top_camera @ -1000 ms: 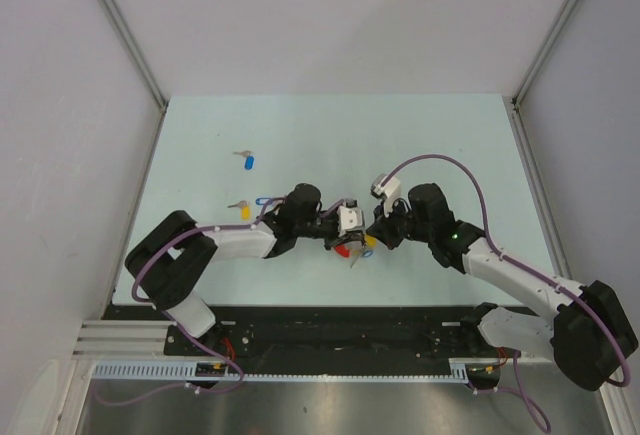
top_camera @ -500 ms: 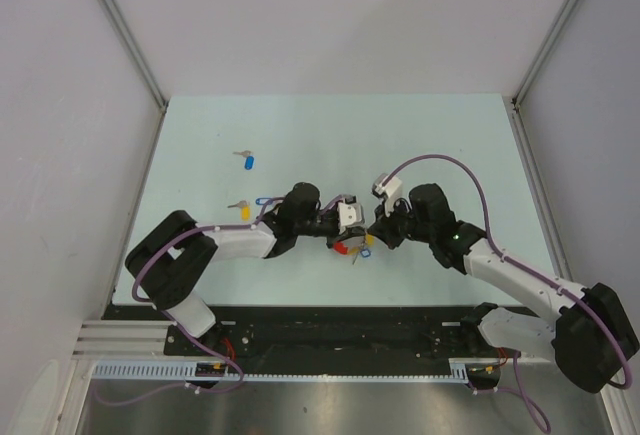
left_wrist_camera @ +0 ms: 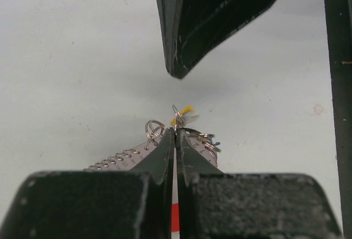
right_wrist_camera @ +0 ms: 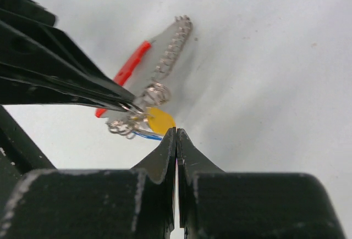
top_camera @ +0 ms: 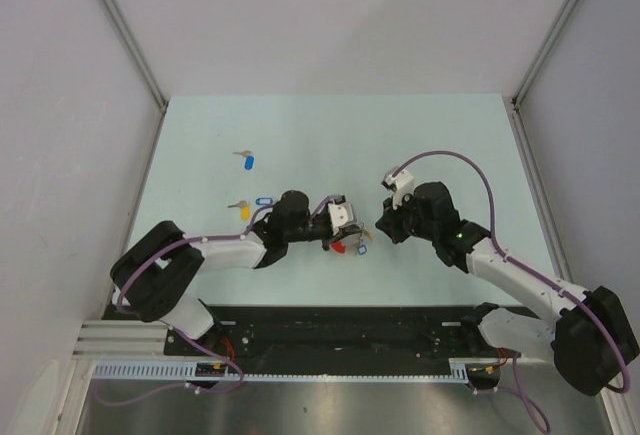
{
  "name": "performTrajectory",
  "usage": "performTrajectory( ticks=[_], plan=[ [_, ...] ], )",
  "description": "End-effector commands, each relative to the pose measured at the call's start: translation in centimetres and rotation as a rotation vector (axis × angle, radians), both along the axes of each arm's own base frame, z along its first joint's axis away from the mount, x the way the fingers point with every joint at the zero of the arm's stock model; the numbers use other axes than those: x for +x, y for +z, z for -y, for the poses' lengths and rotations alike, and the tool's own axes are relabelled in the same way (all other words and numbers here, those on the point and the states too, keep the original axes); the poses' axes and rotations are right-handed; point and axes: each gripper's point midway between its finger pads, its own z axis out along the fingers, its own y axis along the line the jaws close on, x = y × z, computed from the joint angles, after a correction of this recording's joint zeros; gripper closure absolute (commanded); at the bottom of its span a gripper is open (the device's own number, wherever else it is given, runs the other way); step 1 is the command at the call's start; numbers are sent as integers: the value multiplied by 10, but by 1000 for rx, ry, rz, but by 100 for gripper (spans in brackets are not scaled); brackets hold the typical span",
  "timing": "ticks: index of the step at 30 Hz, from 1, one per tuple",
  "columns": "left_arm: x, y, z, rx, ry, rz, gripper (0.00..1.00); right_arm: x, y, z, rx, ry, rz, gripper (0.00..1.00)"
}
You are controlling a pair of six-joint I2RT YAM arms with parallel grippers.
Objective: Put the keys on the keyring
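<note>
Red plastic and silvery links make up the keyring point(top_camera: 343, 247), which sits low near the middle of the pale surface point(top_camera: 450, 135), between the two arms. The left tool point(top_camera: 345, 238) is clenched on the keyring. In its own wrist view the left tool point(left_wrist_camera: 175, 134) has both fingers pressed together at a bunch of small wire rings, with the keyring's metal links point(left_wrist_camera: 118, 159) trailing off to the left beneath them. A yellow tag point(left_wrist_camera: 185, 110) pokes up just past the fingertips.

The right tool point(top_camera: 383, 227) stands just to the right of the keyring, its jaws squeezed together with nothing visible between them. Its wrist view puts the right tool point(right_wrist_camera: 176, 134) just beside the yellow tag point(right_wrist_camera: 159, 120), though I cannot tell whether the two touch. That view also shows the keyring point(right_wrist_camera: 132, 66) edge-on, the red arc on the left and the coil of links point(right_wrist_camera: 173, 44) on the right. The left tool point(right_wrist_camera: 129, 106) reaches in from the left to the cluster of wire rings, and a thin blue sliver point(right_wrist_camera: 146, 134) lies under them.

Well apart on the left of the surface lie loose keys: a blue-tagged key point(top_camera: 247, 161) farther back, a yellow-tagged key point(top_camera: 242, 210) nearer the left arm, and a second blue tag point(top_camera: 263, 199) just beside the yellow one.
</note>
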Motion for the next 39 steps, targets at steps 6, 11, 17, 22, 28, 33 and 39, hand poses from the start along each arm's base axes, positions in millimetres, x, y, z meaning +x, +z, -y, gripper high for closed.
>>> performTrajectory(
  ticks=[6,11,17,22,28,33,39],
  plan=[
    [2,43,-6,-137,56,64,100,10,-6,0,28,-46,-29,100],
    [0,42,-6,-127,40,69,99,3,2,-13,88,38,-8,98],
    [-7,37,-7,-69,-16,88,100,-5,12,-13,96,132,69,69],
    [-14,35,-12,9,-72,97,100,-14,26,-16,126,229,141,67],
    [-21,42,-18,50,-126,129,99,-36,32,-30,191,389,162,67],
    [-27,44,-19,55,-155,124,99,-38,29,-33,194,421,165,67],
    [-29,49,-19,47,-162,125,99,-34,25,-37,193,429,165,68]
  ],
)
